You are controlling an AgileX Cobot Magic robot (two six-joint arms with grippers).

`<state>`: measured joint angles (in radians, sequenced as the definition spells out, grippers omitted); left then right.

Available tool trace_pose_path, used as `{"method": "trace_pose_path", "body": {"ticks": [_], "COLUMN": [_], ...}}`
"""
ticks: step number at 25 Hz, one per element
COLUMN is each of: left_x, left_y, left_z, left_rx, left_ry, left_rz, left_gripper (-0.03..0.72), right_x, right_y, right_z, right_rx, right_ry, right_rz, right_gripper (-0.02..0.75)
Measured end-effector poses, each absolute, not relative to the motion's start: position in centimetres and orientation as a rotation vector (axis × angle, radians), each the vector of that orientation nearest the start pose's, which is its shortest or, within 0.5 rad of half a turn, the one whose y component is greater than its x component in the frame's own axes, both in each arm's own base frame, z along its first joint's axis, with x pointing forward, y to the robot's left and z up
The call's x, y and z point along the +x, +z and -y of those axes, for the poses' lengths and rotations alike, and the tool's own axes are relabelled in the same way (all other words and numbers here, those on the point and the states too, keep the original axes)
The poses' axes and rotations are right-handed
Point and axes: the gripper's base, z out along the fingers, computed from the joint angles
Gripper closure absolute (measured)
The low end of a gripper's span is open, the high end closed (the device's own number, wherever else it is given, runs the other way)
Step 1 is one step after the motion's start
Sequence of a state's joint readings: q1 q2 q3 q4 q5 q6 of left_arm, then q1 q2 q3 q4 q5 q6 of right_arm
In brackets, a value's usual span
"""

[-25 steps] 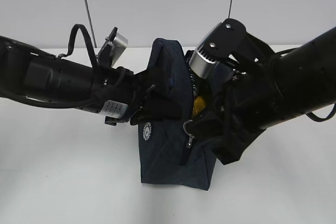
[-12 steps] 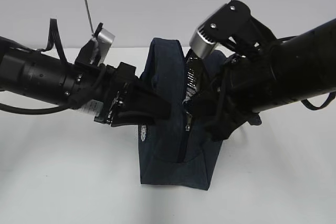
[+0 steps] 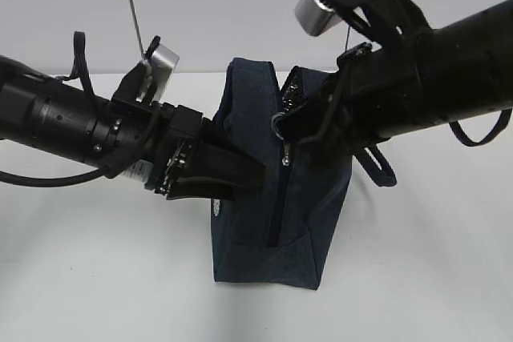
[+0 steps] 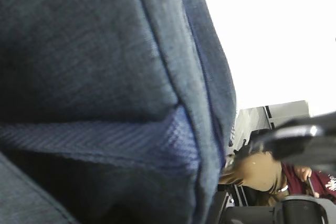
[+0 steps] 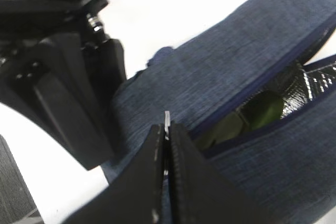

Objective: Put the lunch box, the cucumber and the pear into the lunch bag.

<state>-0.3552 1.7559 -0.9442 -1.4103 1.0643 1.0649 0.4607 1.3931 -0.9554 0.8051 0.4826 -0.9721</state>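
Lunch bag [image 3: 268,222] upright on white table [image 3: 96,278], mid-frame in exterior view, zipper slit partly open down the front. Through the opening, in right wrist view: silvery lining and a pale green surface [image 5: 257,114], likely the lunch box lid; cannot confirm. Cucumber and pear not identifiable.

Right tool [image 5: 166,129]: fingers pressed together, pinching a thin silver piece at their tips, apparently the zipper's ring pull [image 3: 278,123], seen in exterior view at the upper end of the zipper.

Left tool [image 3: 228,174]: against the bag's left side near the emblem. Fingers not seen in left wrist view, mostly navy fabric close up. Spread and hold: cannot tell.
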Motion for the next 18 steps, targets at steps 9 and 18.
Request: {"method": "trace_pose_path", "body": {"ticks": [9,18], "left_x": [27.0,27.1], "left_y": [20.4,20.2], "left_z": [18.3,18.3], "left_rx": [0.623,0.626], "left_ry": [-1.519,-1.493], "left_rz": [-2.418,-2.424], "left_gripper": [0.327,0.33], "right_x": [25.5,26.6], "right_y": [29.9,29.5], "right_z": [-16.5,-17.9], "right_rx": [-0.938,-0.942], "right_ry": [0.608,0.753], "right_rz": [-2.046,-2.089], "right_gripper": [0.732,0.732]}}
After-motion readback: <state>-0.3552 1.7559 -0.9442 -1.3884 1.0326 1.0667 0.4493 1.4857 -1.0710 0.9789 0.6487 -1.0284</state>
